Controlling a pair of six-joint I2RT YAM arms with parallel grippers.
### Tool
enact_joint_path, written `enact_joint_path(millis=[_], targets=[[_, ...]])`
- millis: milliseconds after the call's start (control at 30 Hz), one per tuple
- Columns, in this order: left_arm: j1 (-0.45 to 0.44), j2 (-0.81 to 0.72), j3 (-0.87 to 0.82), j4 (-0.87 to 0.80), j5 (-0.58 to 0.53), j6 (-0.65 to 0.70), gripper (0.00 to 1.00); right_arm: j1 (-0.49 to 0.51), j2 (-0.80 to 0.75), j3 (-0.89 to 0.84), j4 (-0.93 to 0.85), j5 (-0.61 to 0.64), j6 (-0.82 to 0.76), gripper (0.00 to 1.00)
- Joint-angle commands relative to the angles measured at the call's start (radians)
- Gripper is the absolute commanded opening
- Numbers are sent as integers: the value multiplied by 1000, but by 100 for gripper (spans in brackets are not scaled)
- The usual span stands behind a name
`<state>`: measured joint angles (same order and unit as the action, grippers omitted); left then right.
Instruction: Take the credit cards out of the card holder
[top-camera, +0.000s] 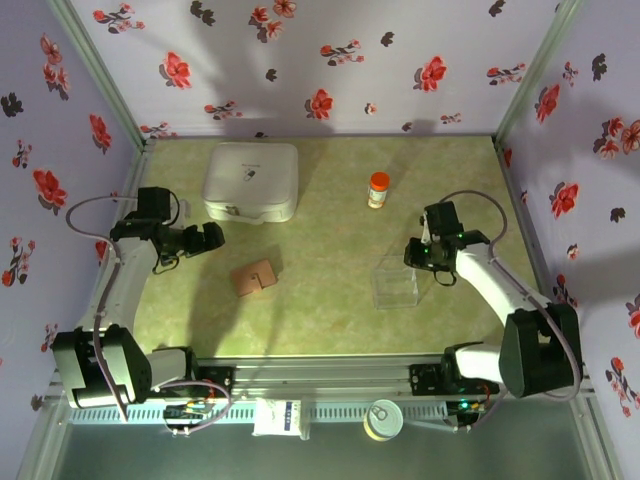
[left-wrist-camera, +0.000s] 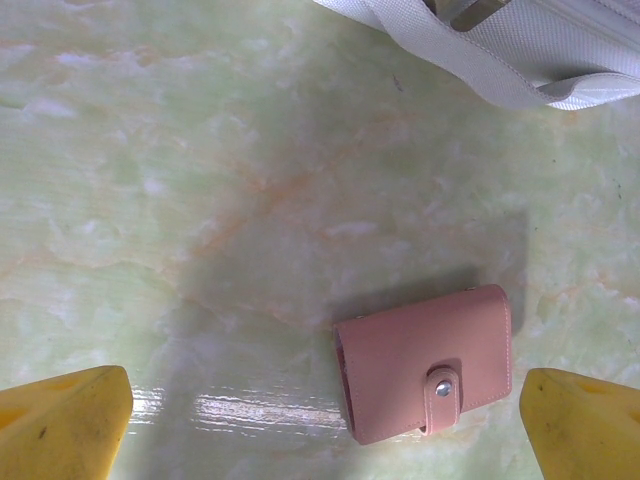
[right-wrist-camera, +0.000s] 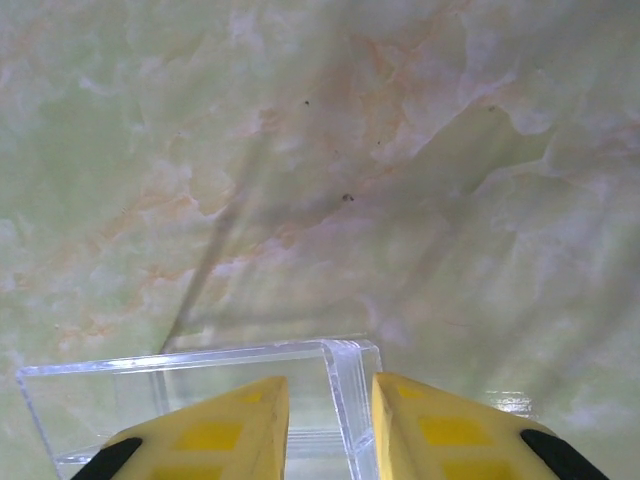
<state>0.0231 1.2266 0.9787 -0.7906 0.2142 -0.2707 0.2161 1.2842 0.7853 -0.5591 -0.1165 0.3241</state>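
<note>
Card holder (left-wrist-camera: 425, 372) clasped shut at left wrist, left pincer (left-wrist-camera: 322, 405) wide; right pincer (right-wrist-camera: 330, 390) narrow astride tray (right-wrist-camera: 120, 372) wall

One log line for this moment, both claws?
left claw open near closed card holder | right claw astride clear tray wall

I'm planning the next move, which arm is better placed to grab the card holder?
Left. The left jaws stand open close by the closed card holder; the right jaws straddle a wall of the clear tray, farther off.
</note>
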Motion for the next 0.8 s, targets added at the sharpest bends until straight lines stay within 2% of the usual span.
enact_joint_path(millis=[0,233,767], targets=[[-6,9,9,-27,10,28,100,7,37,25,-11,-1,-19,27],[-7,7,11,-27,10,28,100,15,64,23,5,7,-13,26],[-7,7,12,-30,9,27,100,51,81,77,-26,39,26,5]])
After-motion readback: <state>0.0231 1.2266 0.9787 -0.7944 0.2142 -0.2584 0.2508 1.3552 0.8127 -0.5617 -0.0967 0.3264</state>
